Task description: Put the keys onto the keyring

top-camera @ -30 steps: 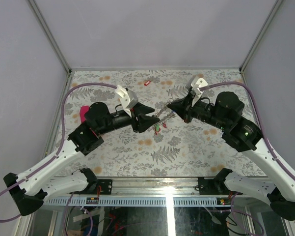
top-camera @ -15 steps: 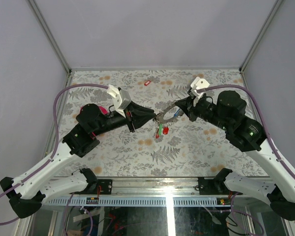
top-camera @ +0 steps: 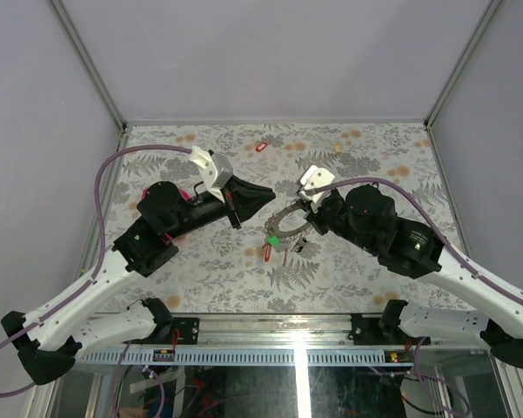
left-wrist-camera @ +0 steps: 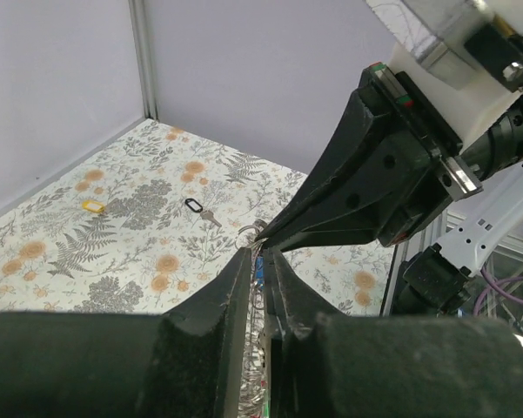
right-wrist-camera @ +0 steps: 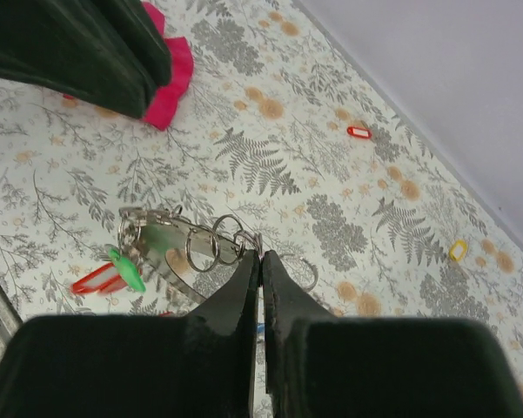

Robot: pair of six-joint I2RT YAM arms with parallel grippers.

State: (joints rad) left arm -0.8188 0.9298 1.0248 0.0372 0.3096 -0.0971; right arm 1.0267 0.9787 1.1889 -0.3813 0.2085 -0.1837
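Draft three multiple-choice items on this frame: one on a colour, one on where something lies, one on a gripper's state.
1. What colour is the cloth?
A) blue B) magenta C) yellow
2. Where does the loose red-tagged key lie?
A) on the cloth B) at the near edge C) on the table, near its far edge
3. How is the right gripper?
A) shut on the keyring B) wide open in the air C) shut on the cloth

Answers:
1 B, it shows bright magenta in the right wrist view.
2 C, it lies alone near the far edge in the top view.
3 A, its fingertips meet on the ring's wire.
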